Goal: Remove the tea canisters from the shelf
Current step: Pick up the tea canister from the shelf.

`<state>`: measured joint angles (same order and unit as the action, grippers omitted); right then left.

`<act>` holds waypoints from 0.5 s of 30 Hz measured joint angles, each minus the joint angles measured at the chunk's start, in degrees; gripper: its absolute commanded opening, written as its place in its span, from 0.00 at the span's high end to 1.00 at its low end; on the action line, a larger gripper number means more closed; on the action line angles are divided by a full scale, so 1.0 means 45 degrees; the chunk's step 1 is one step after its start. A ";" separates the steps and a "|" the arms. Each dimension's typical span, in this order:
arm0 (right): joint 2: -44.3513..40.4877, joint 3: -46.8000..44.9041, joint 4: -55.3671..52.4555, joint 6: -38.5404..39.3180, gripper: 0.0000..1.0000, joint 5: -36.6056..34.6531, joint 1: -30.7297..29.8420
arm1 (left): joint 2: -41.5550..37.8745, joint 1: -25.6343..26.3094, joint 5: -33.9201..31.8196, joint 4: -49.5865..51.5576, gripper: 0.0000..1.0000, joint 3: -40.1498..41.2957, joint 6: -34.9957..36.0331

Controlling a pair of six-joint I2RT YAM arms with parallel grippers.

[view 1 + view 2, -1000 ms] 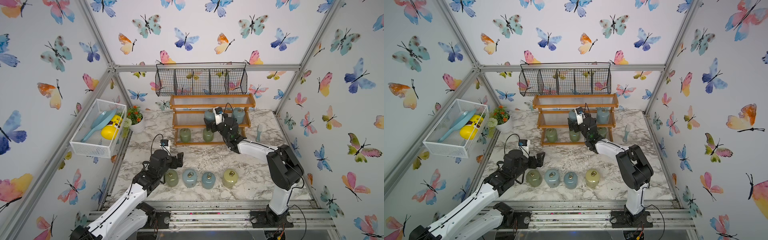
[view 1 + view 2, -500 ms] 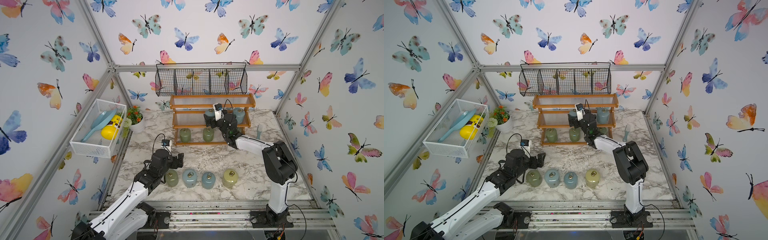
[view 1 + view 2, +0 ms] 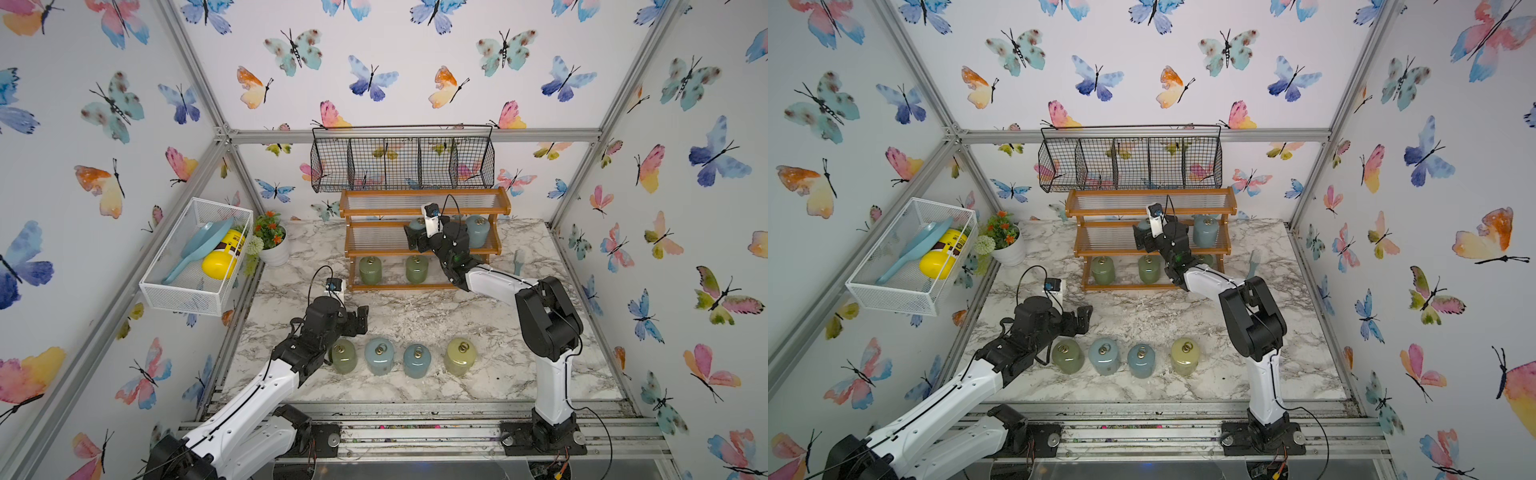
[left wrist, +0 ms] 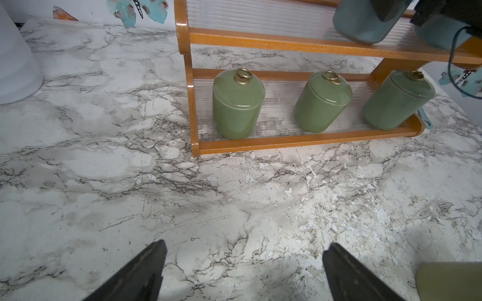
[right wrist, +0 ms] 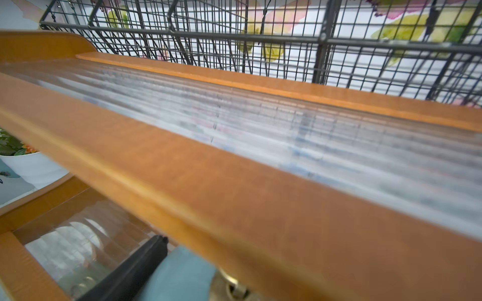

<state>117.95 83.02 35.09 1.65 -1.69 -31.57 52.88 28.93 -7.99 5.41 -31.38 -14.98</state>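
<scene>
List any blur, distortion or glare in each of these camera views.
Right wrist view: the shelf rail close to the lens is smeared and soft, the black wire basket behind it crisper. Left wrist view: sharp, but the green canisters lean outward from lens distortion and show glossy highlights. Both top views: evenly lit, sharp.

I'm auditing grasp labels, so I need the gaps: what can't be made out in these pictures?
- Contact between the right gripper and the blue canister: the gripper covers it in both top views; the right wrist view is blurred and the canister is cut by the edge.
- The third green canister: mostly hidden behind the right arm in both top views.
- Label text on the yellow bottle: too small.
</scene>
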 measured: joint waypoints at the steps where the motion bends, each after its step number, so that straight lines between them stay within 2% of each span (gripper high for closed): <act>1: 0.0058 0.0053 -0.0010 0.0000 0.01 0.0044 0.0024 | 0.0005 0.0000 0.0000 0.0000 0.01 -0.0005 0.0015; 10: 0.0102 0.0087 -0.0073 0.0039 0.17 0.0306 0.0131 | 0.0000 0.0000 -0.0024 -0.0005 0.02 0.0000 0.0107; 15: 0.0087 0.0058 -0.0068 0.0078 0.20 0.0520 0.0204 | -0.0010 0.0000 -0.0029 -0.0005 0.01 0.0000 0.0102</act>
<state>118.34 83.29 34.79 2.00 0.64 -30.65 52.84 28.93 -8.12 5.39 -31.38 -14.52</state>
